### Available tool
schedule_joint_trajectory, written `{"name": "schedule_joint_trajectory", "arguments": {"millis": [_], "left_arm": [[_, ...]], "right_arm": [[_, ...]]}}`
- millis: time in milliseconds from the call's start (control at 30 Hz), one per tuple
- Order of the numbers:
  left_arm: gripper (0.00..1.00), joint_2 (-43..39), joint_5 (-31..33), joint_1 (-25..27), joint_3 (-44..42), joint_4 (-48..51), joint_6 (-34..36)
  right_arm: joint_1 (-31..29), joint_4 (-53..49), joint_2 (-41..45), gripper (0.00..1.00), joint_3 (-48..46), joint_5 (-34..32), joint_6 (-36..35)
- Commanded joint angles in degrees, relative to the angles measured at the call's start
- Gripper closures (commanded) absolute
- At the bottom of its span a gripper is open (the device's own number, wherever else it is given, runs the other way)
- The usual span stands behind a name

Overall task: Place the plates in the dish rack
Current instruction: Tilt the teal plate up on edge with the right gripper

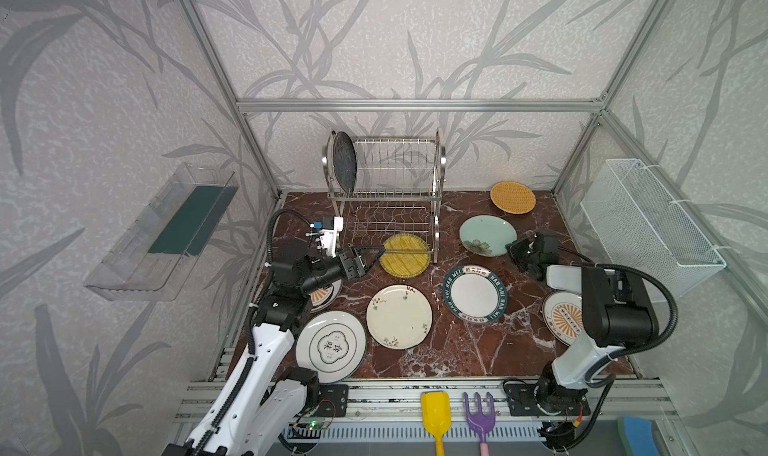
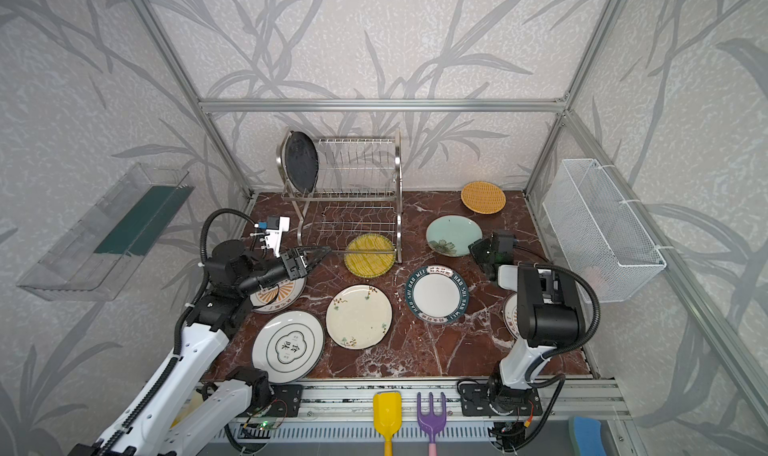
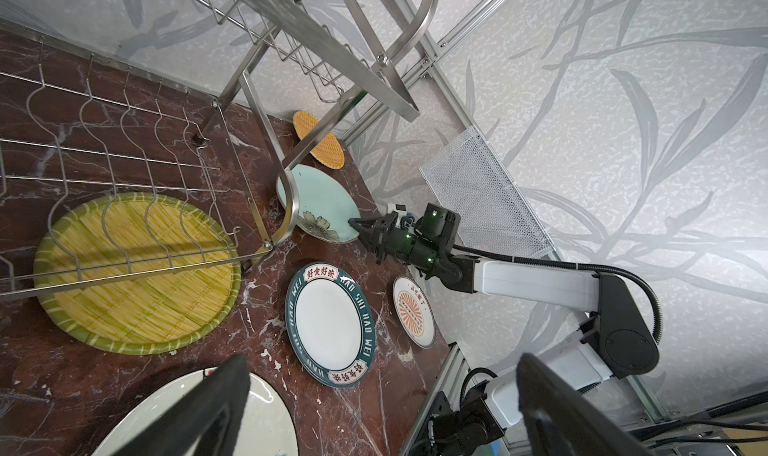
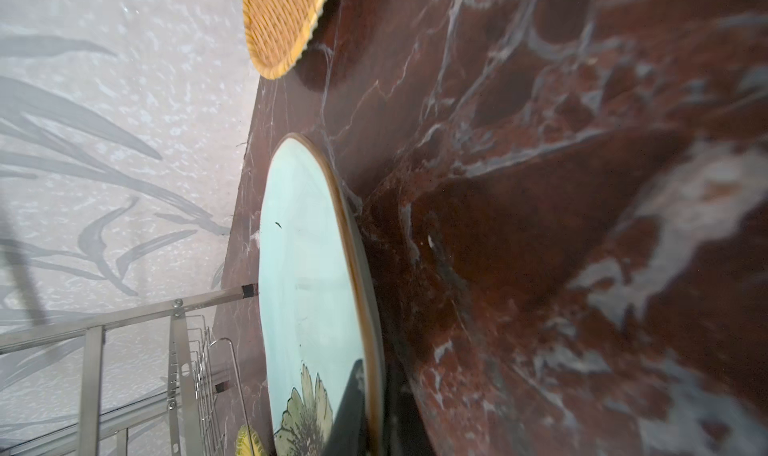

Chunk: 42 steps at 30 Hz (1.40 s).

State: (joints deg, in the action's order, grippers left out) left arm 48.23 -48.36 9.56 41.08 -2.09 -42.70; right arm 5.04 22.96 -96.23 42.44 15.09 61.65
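right tool [image 1: 511, 249] clamped on teal plate [image 1: 484, 230] rim

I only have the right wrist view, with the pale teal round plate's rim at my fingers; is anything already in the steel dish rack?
Observer: Yes, one round black plate stands upright at the left end of the shiny two-tier steel wire dish rack, on its upper tier.
Operator: Thank you. Where is the left gripper?
Observer: It is open, tips high in the air, well away from the round yellow striped plate, which lies partly under the rack's lower tier.
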Motion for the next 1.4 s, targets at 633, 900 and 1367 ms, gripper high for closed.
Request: {"name": "schedule_joint_trajectory", "arguments": {"millis": [633,900,1367], "left_arm": [[0.01,-1.8,1.7,-0.4,-1.7,-1.7,-1.3],[0.01,-1.8,7.8,2.9,-4.9,-1.8,-3.4],[0.01,8.3,49.4,39.4,-10.0,-16.8,-18.9]], "right_arm": [[3.4,-31.2,41.1,1.0,-0.6,17.0,-9.2],[1.1,-34.5,49.0,1.0,-5.2,22.4,-10.5],[-18.1,-31.4,51.5,1.0,-7.1,6.4,-3.7]]}}
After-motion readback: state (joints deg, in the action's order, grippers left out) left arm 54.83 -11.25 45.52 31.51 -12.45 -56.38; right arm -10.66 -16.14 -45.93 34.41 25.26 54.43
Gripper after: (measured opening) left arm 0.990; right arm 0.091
